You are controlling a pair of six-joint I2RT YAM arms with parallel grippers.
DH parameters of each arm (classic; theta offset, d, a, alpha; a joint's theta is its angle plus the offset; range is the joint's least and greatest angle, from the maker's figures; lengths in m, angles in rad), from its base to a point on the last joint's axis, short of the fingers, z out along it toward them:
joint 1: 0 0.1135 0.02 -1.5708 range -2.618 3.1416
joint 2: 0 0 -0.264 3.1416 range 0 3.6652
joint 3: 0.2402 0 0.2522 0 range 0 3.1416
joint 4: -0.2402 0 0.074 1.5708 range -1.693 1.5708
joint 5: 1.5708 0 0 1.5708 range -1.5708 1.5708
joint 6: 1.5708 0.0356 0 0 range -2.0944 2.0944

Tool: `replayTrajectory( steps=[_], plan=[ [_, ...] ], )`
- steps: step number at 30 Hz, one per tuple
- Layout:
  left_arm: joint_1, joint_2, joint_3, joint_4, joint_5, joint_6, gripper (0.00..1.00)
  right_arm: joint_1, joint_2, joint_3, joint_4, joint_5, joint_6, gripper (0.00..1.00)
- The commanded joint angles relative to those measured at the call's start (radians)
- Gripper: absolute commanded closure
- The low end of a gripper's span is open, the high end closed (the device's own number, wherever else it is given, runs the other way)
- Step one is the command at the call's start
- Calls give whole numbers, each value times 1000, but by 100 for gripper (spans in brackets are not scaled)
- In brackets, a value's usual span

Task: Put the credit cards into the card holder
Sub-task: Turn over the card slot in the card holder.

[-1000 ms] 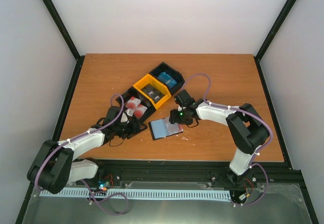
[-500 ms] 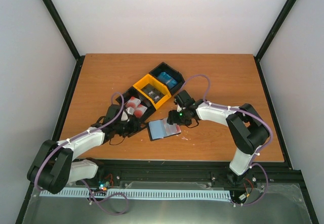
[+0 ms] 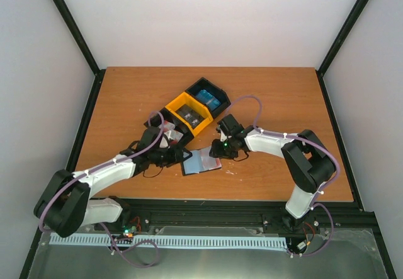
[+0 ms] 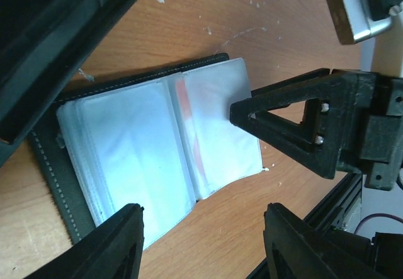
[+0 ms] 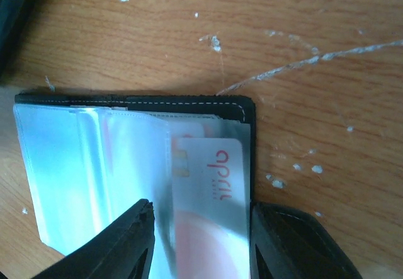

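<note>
Card holder [image 3: 199, 163] lies open on the wooden surface [image 3: 277, 102], clear sleeves facing up, near the black-and-yellow tray [image 3: 201, 125]; right end effector [image 5: 201, 206] straddles its right edge, jaws either side of a red-and-white credit card [image 5: 211, 165] tucked in a sleeve, though whether they pinch it I cannot tell; left end effector [image 4: 203, 211] hovers over the holder's other side, jaws apart, holding nothing.
</note>
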Motion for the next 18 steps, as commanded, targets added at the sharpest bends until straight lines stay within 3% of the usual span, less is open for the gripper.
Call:
replayTrajectory(
  steps=[1, 4, 18],
  plan=[
    [-27, 55, 67, 18, -23, 20, 46, 2, -23, -24, 27, -15, 0, 60],
    [-31, 85, 88, 16, -19, 29, 46, 3, -18, -41, 42, -21, -3, 67],
    [-37, 153, 124, -8, -25, 37, 46, 2, 15, -71, 79, -52, -15, 78]
  ],
)
